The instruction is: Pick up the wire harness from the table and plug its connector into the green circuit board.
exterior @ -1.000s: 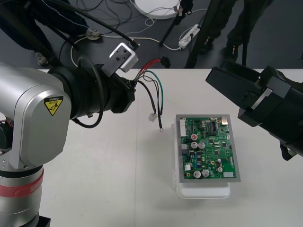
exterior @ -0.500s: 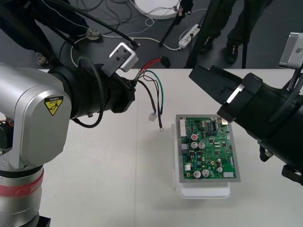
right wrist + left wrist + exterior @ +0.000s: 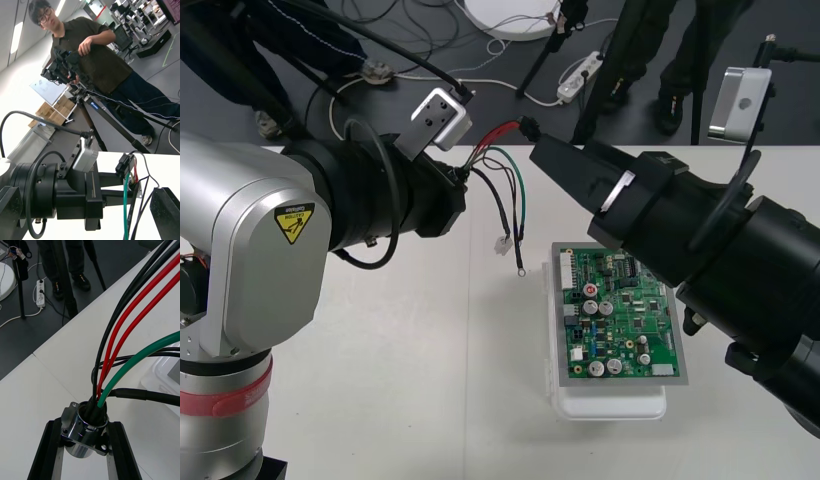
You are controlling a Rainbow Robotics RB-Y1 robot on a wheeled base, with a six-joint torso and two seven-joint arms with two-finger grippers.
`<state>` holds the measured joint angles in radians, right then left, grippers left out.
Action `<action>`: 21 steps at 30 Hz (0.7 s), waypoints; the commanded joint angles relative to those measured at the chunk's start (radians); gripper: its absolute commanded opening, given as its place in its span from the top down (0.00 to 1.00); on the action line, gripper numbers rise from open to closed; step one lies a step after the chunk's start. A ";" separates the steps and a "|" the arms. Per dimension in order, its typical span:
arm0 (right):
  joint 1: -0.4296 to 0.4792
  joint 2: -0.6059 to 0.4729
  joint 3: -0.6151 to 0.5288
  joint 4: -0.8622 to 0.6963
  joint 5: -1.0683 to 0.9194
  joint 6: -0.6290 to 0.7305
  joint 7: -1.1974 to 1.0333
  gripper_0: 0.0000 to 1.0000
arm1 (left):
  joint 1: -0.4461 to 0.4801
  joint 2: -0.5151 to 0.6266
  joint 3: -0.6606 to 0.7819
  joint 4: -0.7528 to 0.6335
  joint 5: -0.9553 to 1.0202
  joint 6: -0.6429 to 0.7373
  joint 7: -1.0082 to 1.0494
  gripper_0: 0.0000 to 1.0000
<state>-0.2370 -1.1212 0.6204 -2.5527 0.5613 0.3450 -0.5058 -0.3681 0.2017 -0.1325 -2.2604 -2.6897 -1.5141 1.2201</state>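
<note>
My left gripper (image 3: 463, 178) is shut on the harness's round metal socket (image 3: 84, 431), one finger (image 3: 47, 450) on each side of it. Red, black and green wires (image 3: 505, 165) fan out from the socket above the table. The black plug (image 3: 528, 130) hangs at the far end of the red wires, near the table's far edge. My right gripper (image 3: 545, 158) reaches in just right of the plug. Its fingers (image 3: 165, 210) stand far apart, and the plug (image 3: 123, 167) lies ahead of them. The green circuit board (image 3: 620, 315) sits on its white base (image 3: 610, 405), partly under the right arm.
A small white connector (image 3: 502, 246) and a ring terminal (image 3: 521, 271) dangle from the black and green wires, left of the board. The right arm's thick black body (image 3: 720, 250) covers the board's far right corner. Bare table (image 3: 400, 380) lies at the front left.
The right arm has swung in from the right edge, leftward across the board's far end, until its gripper is beside the plug. The left arm and harness have not moved.
</note>
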 commanded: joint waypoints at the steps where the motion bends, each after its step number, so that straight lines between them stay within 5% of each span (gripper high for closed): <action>1: -0.104 0.003 0.084 0.014 0.012 0.031 0.049 0.00 | -0.038 -0.025 0.024 -0.005 -0.006 0.080 0.013 1.00; 10: -0.252 0.052 0.229 0.071 0.006 0.169 0.072 0.00 | -0.040 -0.024 0.017 -0.005 -0.004 0.098 0.013 1.00; 21: -0.324 0.107 0.229 0.144 -0.074 0.174 0.116 0.00 | -0.038 -0.025 0.014 -0.007 -0.004 0.097 0.013 1.00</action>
<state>-0.5125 -1.0327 0.8441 -2.4047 0.5030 0.5088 -0.4273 -0.3681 0.2017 -0.1325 -2.2546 -2.6897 -1.4783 1.2201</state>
